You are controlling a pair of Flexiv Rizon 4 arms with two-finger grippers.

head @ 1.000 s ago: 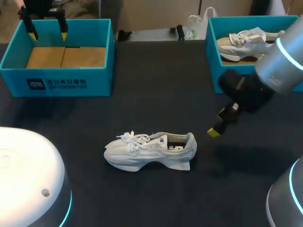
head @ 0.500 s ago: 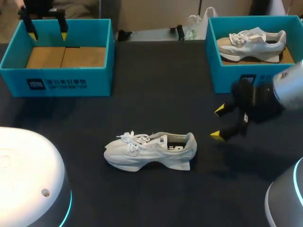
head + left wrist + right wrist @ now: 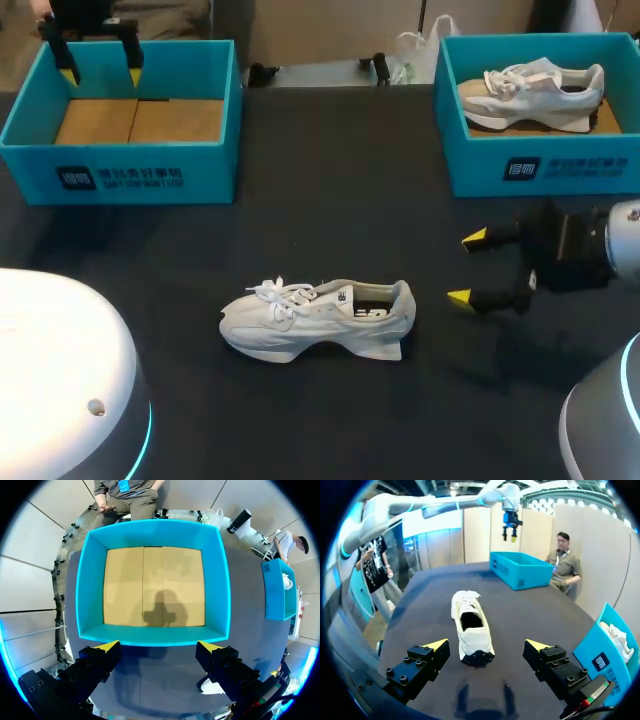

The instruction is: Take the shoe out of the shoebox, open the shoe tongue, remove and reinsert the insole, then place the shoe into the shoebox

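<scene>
The white shoe (image 3: 315, 318) stands on its sole in the middle of the table (image 3: 330, 190), outside both boxes. The right gripper (image 3: 466, 268) hangs near its heel, fingers spread, holding nothing. The left gripper (image 3: 100, 75), also released, hovers over the left shoebox (image 3: 120, 178).

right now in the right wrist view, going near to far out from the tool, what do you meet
right tool → white shoe, heel end nearest → teal shoebox → left tool, up over that box
</scene>
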